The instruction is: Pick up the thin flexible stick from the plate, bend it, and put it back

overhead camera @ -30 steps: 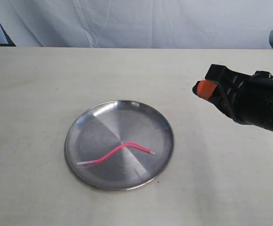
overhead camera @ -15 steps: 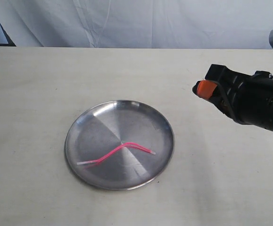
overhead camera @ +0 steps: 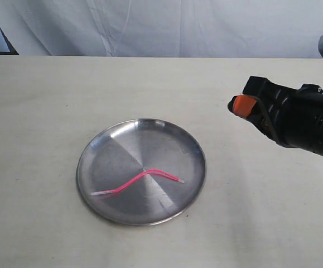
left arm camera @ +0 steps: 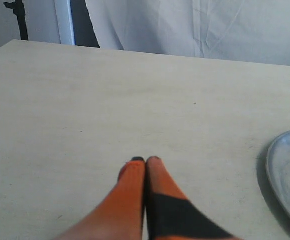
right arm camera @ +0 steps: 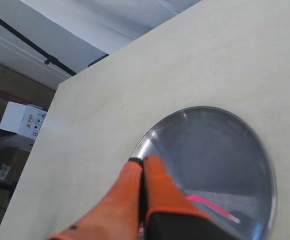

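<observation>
The round steel plate lies on the table a little left of centre. On its near half rests the thin pink stick, kinked in the middle, with pale ends. My right gripper hovers to the right of the plate, apart from it, shut with nothing in it. The right wrist view shows its orange fingers pressed together above the plate's rim, with part of the stick behind them. My left gripper is shut and empty over bare table; the plate's edge lies to one side. The exterior view does not show it.
A pale tabletop stretches all round the plate. A white cloth backdrop hangs behind the far edge. Cardboard boxes stand on the floor beyond the table in the right wrist view.
</observation>
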Motion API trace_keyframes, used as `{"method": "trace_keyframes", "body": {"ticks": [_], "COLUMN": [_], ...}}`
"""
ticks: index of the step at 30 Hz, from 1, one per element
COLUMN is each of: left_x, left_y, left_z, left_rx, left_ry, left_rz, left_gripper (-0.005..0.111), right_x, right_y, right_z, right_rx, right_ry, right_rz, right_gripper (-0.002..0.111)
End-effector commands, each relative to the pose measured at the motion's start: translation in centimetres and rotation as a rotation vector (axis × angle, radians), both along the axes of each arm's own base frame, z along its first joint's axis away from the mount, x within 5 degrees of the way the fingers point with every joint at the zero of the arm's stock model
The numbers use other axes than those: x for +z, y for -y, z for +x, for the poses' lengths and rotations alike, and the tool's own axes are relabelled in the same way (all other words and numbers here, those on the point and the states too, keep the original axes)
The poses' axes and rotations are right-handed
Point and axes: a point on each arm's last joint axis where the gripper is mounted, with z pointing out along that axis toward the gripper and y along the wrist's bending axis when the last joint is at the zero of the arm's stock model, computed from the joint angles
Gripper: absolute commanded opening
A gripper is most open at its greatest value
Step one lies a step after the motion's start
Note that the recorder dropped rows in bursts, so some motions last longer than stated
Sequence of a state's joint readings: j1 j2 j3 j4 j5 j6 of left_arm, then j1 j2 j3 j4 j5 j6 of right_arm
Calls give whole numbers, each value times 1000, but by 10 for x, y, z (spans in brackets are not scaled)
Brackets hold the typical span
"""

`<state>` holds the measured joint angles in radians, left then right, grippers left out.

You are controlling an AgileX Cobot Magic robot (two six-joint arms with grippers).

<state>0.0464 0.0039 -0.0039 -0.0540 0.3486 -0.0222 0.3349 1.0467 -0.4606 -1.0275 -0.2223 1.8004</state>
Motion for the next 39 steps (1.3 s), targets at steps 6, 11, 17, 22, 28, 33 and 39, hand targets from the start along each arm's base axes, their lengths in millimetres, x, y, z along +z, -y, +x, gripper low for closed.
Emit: {"method": "trace_keyframes", "body": {"ticks": [6, 11, 17, 22, 28, 33, 39], "left_x": [0, 0, 0, 0, 0, 0, 0], "left_y": [0, 0, 0, 0, 0, 0, 0], "left_z": [0, 0, 0, 0, 0, 0, 0], "left_rx": [2, 2, 2, 2, 2, 2, 2], "left_ry": [13, 13, 13, 13, 13, 13, 13], "left_rz": [5, 5, 5, 5, 5, 5, 5], "left_gripper": [0, 0, 0, 0, 0, 0, 0], "right_x": [10, 28, 68, 84, 59, 37, 14], "right_y": [3, 30, 61, 73, 82, 68, 56], "right_z": [-9, -27, -81, -114, -121, -122, -118], "right_rx": [-9, -186, -275, -288, -304, -15, 114], "right_ry": [48, 121, 438, 633, 435, 460, 588], "right_rz": [13, -90, -220, -297, -386, -692, -783], "right_gripper": [0, 0, 0, 0, 0, 0, 0]}}
